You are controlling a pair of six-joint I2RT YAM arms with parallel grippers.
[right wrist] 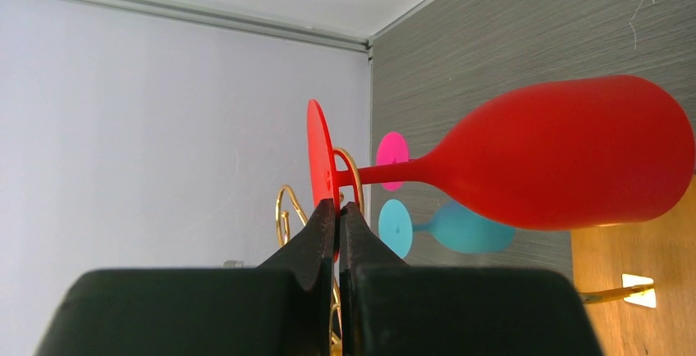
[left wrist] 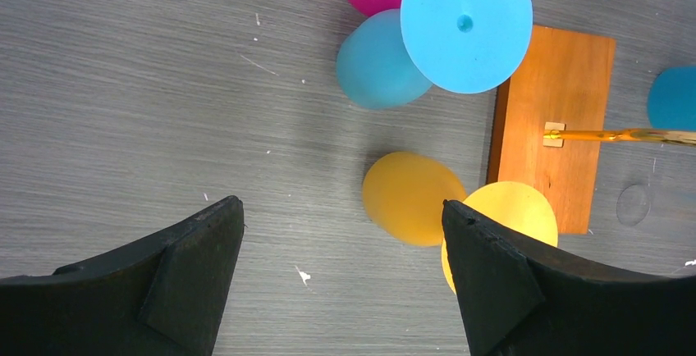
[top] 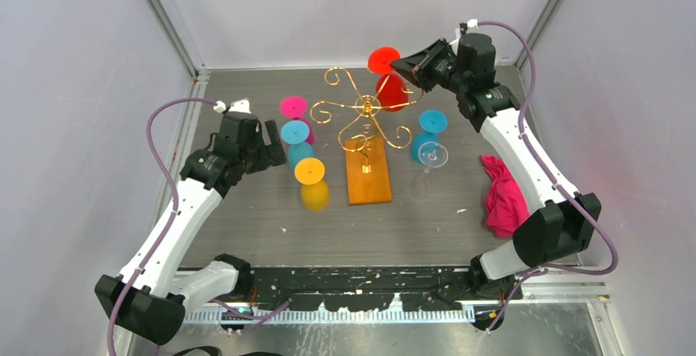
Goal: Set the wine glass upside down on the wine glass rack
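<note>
Pinches the red wine glass (right wrist: 566, 155) by its foot rim in the right gripper (right wrist: 338, 208), jaws shut, upper centre of the top view, bowl down at the wine glass rack (top: 365, 108). Holds the left gripper (left wrist: 341, 208) wide open, empty. Probably light, stiff, slick, breakable; safest taken by stem or foot

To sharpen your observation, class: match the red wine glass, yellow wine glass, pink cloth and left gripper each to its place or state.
Things:
1 red wine glass
2 yellow wine glass
3 pink cloth
4 left gripper

Places or states:
A open, holding nothing
B lying beside the right arm
C foot pinched in the right gripper
D standing beside the wooden base

Pairs: 1-C, 2-D, 3-B, 4-A
</note>
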